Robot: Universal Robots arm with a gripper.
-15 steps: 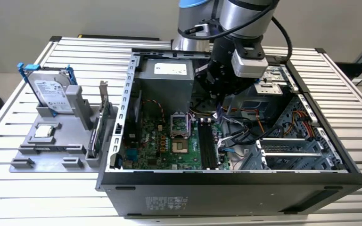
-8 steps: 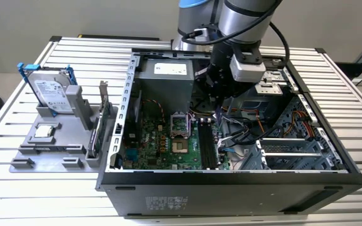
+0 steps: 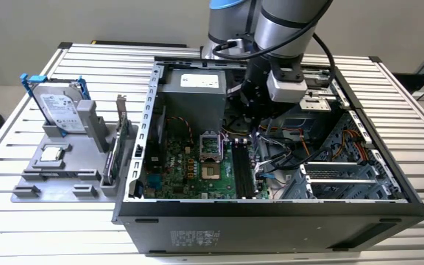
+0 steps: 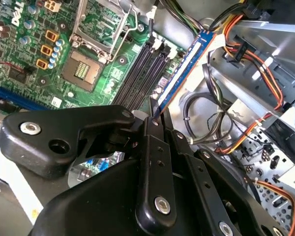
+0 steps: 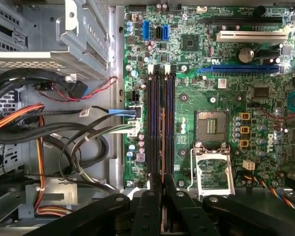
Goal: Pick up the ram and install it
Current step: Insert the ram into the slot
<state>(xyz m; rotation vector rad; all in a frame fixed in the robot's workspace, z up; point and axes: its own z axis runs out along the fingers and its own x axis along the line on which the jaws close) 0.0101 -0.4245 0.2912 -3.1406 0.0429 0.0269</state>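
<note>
The long, narrow, thin dark circuit-board ram stick is gripped near its middle between the black metal fingers, which are closed narrowly on it. It is held edge-on, reaching straight out from both sides of the fingers, above and parallel to the black memory slots of the green motherboard, inside the open black computer case on the slatted metal bench.

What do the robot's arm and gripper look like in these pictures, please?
The arm is made of silver-grey cylindrical segments with a blue cap at one joint, and a black cable runs along it. A pale grey box sits by the wrist. The gripper is matte black, built from jointed link bars fastened with silver screws.
</note>
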